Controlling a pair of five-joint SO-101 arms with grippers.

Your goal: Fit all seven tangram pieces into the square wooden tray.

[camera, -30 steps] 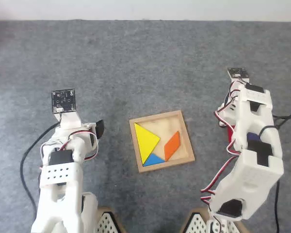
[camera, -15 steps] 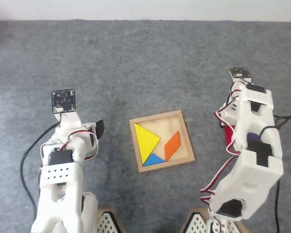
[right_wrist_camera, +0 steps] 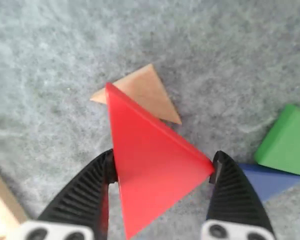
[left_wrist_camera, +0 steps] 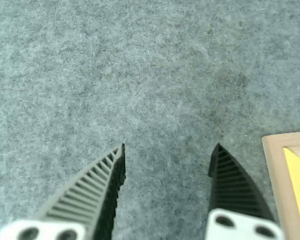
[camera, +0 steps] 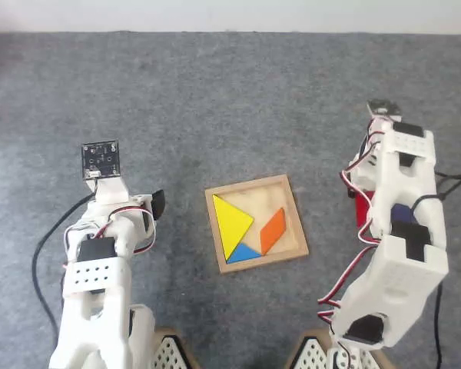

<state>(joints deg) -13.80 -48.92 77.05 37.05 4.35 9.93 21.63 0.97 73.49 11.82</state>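
Risk, grip: The red triangle is pinched by its edges, with one corner right at a finger. I'd guess it could swivel or slip out on the way to the tray, since so little of it is caught.
Risk, neighbours: It overlaps an edge of the tan triangle as seen from the right wrist. I can't tell whether it hangs clear, so a low sideways move might drag the tan one along.
Risk, placing: It's a big piece. If it arrives turned wrong, a corner will likely ride up on the rim or on the yellow triangle.
Right fingers: Spread wide and clamped on the red triangle, one on each side of it.
Left fingers: Parted, holding nothing, hanging over bare desk just beside the tray's corner.
Tray: Centre of the high view, between the arms. It holds the yellow triangle, an orange parallelogram and a light-blue triangle; its upper and right parts are bare wood.
Loose pieces: Beside the right arm, right of the tray, lie the tan triangle, a green piece and a dark-blue triangle.
Progress: Three in, four to go, by my count.
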